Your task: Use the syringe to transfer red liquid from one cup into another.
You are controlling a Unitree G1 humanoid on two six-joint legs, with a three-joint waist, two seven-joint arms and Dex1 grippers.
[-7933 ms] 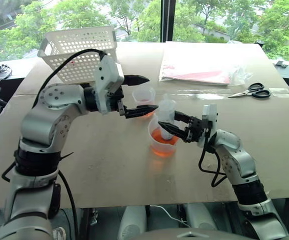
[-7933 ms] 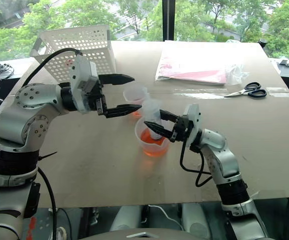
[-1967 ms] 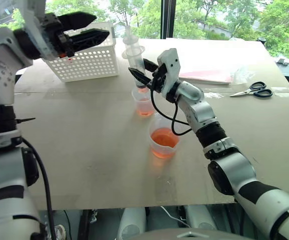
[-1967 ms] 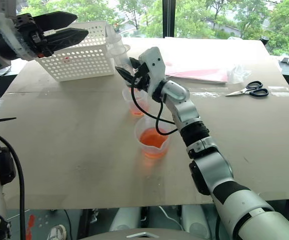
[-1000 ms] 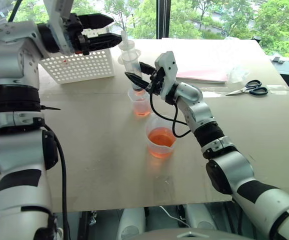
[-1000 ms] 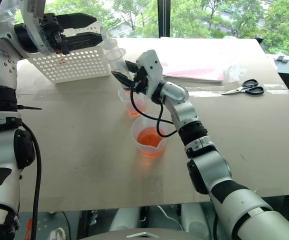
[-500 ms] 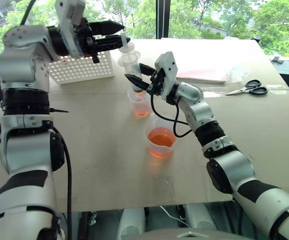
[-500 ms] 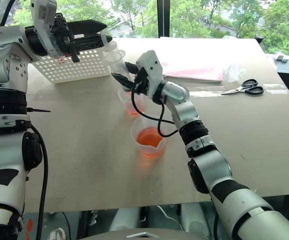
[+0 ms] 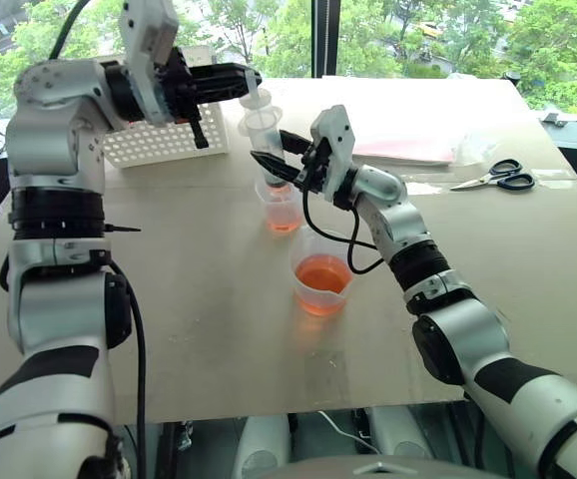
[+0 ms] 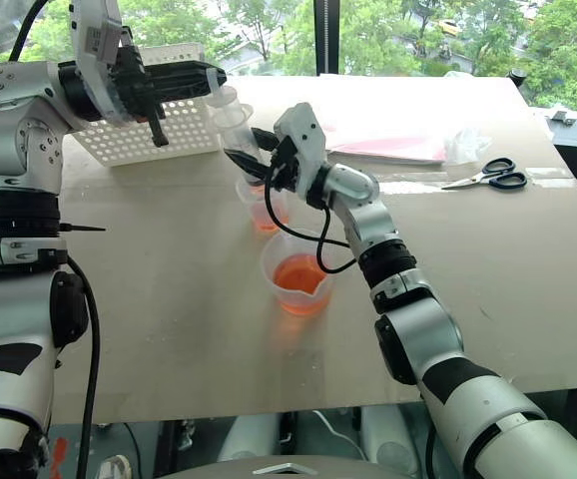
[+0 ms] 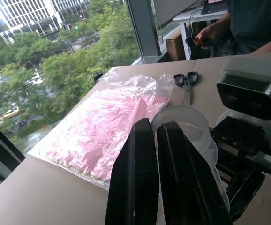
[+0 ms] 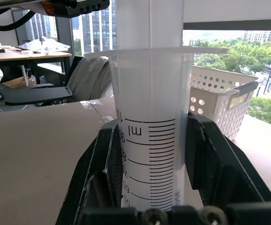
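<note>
Right hand (image 9: 277,160) clamps the barrel of the syringe (image 9: 265,135), fingers (image 12: 209,164) pressed on both sides; syringe upright, tip down in the smaller clear cup (image 9: 282,207), which holds a little red liquid (image 9: 286,224). Left hand (image 9: 247,80) has its fingers pressed together at the white plunger top. Spouted beaker (image 9: 321,284) with red liquid stands just beside the cup on the desk (image 9: 199,299).

Clear graduated syringe (image 9: 266,135) held upright above the smaller cup (image 9: 283,207), red liquid (image 9: 320,272) pooled in the spouted beaker (image 9: 321,296) nearby
</note>
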